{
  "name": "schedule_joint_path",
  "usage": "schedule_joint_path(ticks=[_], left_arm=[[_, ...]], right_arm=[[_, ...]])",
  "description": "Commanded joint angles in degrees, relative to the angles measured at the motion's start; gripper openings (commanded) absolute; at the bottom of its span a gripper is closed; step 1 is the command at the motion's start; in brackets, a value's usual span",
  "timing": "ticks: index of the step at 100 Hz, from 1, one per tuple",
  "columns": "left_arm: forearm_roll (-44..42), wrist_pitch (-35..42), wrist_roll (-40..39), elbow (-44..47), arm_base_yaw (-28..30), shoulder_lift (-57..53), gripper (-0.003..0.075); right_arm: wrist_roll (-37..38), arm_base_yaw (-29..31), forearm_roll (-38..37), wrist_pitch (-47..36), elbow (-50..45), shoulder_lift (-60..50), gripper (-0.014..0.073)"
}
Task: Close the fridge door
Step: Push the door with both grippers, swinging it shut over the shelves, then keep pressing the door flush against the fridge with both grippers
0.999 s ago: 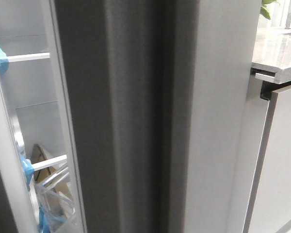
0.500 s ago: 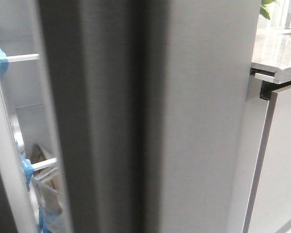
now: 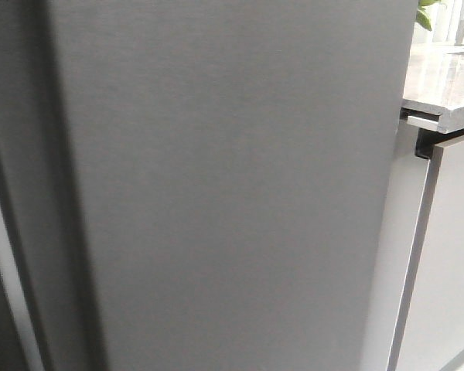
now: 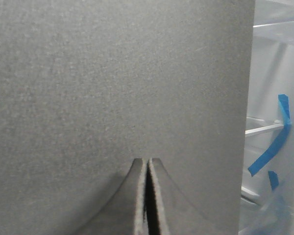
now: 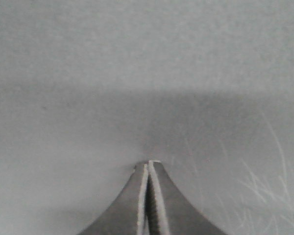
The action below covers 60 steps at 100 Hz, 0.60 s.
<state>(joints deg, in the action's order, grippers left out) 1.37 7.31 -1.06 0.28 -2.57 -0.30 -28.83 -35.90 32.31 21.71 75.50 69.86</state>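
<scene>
At the far left of the front view we see a thin pale strip, then the fridge door [image 3: 224,185], which fills most of the frame as a tall, flat, matte dark grey panel with a fine brushed grain and a darker vertical band near its left edge. Right of it runs a light silver-grey narrow side panel [image 3: 392,255], then a pale grey cabinet front [image 3: 452,255] with a thin dark rim, under a glossy stone-like countertop [image 3: 445,81]; a bit of green leaf [image 3: 425,14] shows in the top corner.

In the left wrist view our left gripper [image 4: 147,161] has its two curved dark fingers pressed together, tips right at the door's grainy grey face [image 4: 117,83]. Past the door's edge we see the white fridge interior [image 4: 277,73] with strips of blue tape [image 4: 269,152].

Our right gripper [image 5: 149,164] is likewise pressed together, its tips close against a pale grey, finely textured surface [image 5: 147,63] that we cannot identify.
</scene>
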Motion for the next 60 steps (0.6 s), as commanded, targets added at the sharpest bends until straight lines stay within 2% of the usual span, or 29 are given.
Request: schedule_joint_path(ticks=[1, 35, 60], left_arm=[[0.4, 4.1, -0.3, 2.0, -0.2, -1.2, -0.0020], [0.4, 4.1, -0.3, 2.0, -0.2, -1.2, -0.0020], [0.4, 4.1, -0.3, 2.0, -0.2, -1.2, -0.0020]], right_arm=[[-0.8, 0.0, 0.8, -6.7, 4.0, 2.7, -0.0044], [-1.5, 0.0, -0.2, -7.7, 12.9, 14.8, -0.0044], [-1.5, 0.1, -0.2, -9.4, 15.1, 19.8, -0.0044]])
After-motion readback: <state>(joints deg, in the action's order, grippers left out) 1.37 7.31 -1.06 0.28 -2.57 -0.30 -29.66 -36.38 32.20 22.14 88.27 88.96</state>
